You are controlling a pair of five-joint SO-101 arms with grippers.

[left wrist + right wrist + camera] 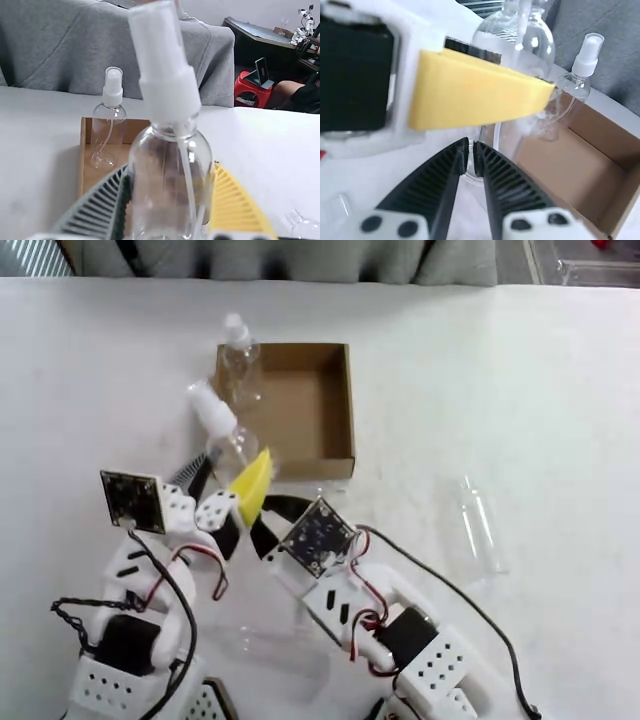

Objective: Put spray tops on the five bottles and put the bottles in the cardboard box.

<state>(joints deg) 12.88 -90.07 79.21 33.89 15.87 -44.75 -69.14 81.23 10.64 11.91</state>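
Your left gripper [170, 175] is clamped on a clear bottle [165, 150], upright between its grey and yellow fingers [235, 210], spray top [162, 65] pointing up. Just past it a second capped bottle [107, 125] stands upright in the cardboard box [85, 145]. Your right gripper [470, 150], alongside, is pinched together, empty.

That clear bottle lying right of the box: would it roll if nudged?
Probably: the bottle looks round and lies on its side on the flat table. It seems empty, so likely light and easily pushed.
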